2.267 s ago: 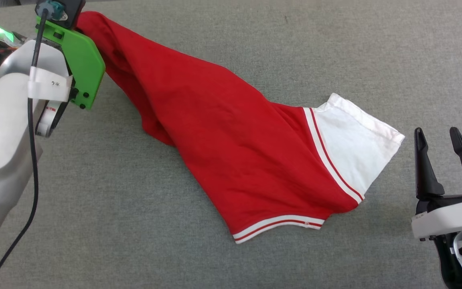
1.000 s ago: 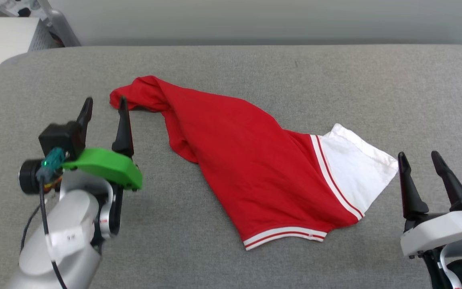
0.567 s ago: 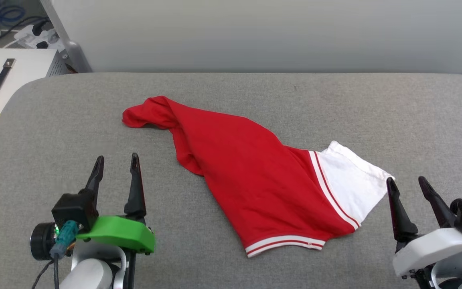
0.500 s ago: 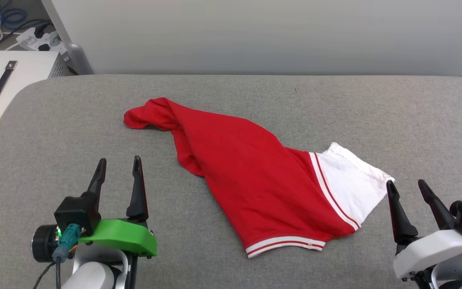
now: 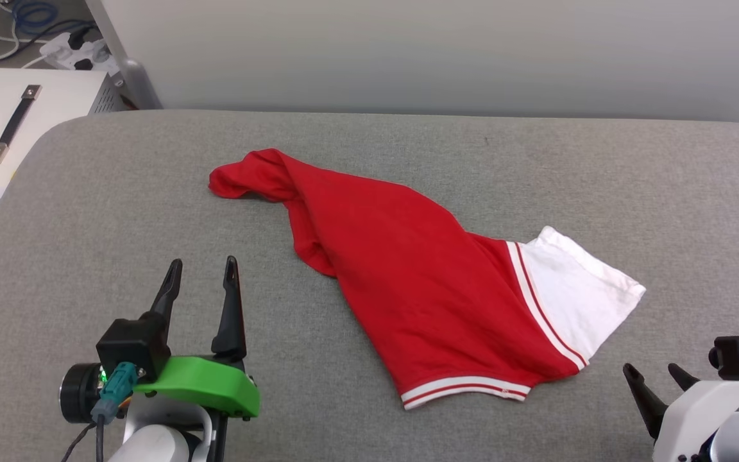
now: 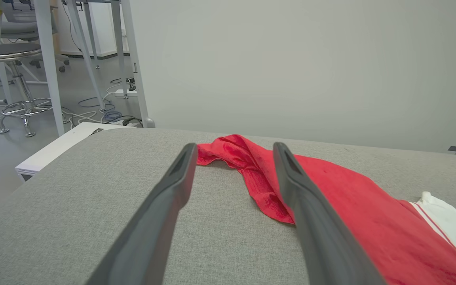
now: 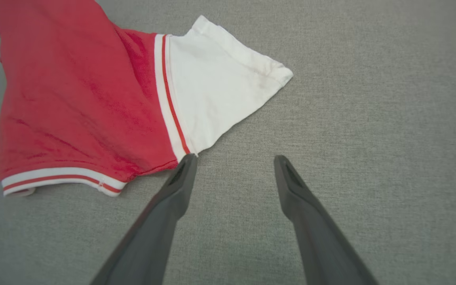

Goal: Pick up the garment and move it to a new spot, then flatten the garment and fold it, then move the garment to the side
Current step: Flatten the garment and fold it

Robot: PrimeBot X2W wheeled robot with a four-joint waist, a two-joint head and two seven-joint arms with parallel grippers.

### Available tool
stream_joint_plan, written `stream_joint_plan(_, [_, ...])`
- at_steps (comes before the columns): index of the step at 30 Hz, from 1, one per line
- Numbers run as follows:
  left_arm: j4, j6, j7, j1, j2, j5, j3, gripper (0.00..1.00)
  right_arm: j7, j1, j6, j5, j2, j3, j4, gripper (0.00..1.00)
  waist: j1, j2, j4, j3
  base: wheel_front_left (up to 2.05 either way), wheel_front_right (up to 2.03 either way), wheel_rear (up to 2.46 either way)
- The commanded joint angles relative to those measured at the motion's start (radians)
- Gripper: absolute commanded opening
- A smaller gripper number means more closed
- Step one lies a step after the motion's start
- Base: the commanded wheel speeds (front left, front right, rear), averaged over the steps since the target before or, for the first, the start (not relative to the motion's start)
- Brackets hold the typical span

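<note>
Scene: red jersey garment (image 5: 421, 282) with white short sleeve, striped trim, lies crumpled mid grey fabric-covered desk (image 5: 119, 212), stretched 11 o'clock to 4 o'clock, sleeve at 4 o'clock end. Left pincer (image 5: 203, 269) at 8 o'clock, spread wide, empty. Right pincer (image 5: 652, 371) at 4 o'clock, spread wide, empty, near sleeve.

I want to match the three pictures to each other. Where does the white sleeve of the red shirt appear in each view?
Head view: the white sleeve lies right of centre, at the garment's right end.
Left wrist view: it sits at the lower right edge, partly cut off.
Right wrist view: it lies in the upper middle.
Shared landmark: the striped band between sleeve and red cloth.
</note>
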Motion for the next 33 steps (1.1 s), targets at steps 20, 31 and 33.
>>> stream_joint_plan(20, [0.060, -0.057, -0.023, -0.106, -0.111, 0.053, 0.003, 1.00, 0.308, -0.301, -0.001, 0.169, -0.204, 0.148, 0.307, 1.00, 0.0001, 0.0000, 0.147, 0.202, 0.00, 0.00, 0.00])
stream_joint_plan(31, [0.081, -0.078, -0.024, -0.096, -0.131, 0.074, 0.030, 1.00, 0.311, -0.352, -0.001, 0.224, -0.234, 0.175, 0.331, 0.00, 0.0001, 0.0000, 0.130, 0.184, 0.00, 0.00, 0.00])
stream_joint_plan(33, [0.083, -0.080, -0.024, -0.095, -0.131, 0.078, 0.034, 1.00, 0.283, -0.381, -0.001, 0.212, -0.253, 0.162, 0.327, 0.00, 0.0001, 0.0000, 0.123, 0.182, 0.00, 0.00, 0.00])
